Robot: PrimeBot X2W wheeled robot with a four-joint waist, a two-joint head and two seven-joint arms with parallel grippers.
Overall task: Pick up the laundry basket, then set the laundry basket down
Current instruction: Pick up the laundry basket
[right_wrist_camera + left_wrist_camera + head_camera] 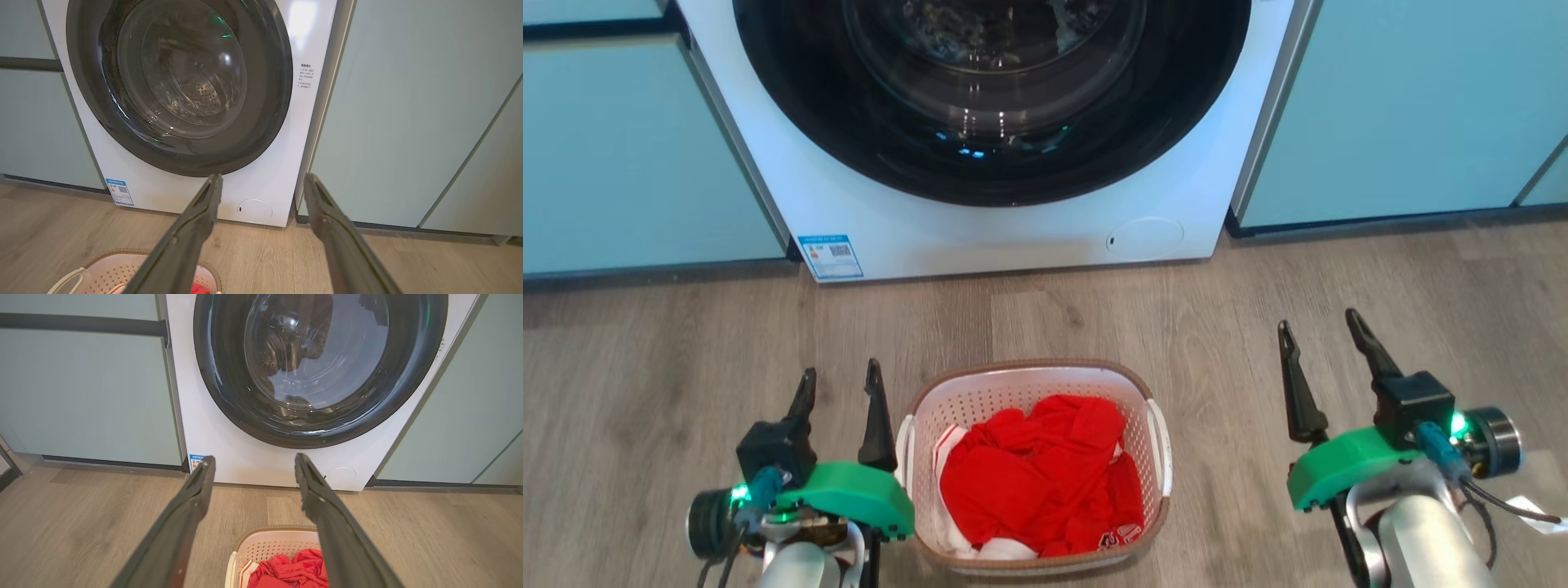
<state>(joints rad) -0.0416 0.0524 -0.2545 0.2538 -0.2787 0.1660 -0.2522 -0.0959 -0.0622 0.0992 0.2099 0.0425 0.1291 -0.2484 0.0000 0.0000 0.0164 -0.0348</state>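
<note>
basket: small white perforated plastic laundry basket (1036, 384), brown woven-look rim, on floor
left gripper (840, 384): released, beside it
right gripper (1323, 335): released, apart

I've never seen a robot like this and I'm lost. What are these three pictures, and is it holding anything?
The top picture looks down from the robot's head; the other two look along each arm's two long dark fingers. On the wooden floor stands a small white perforated plastic laundry basket with a brown rim, holding red cloth, before a white front-loading washing machine. The left gripper sits right beside the basket's left handle; the right gripper is farther off to the right. Both are open and hold nothing.
</note>
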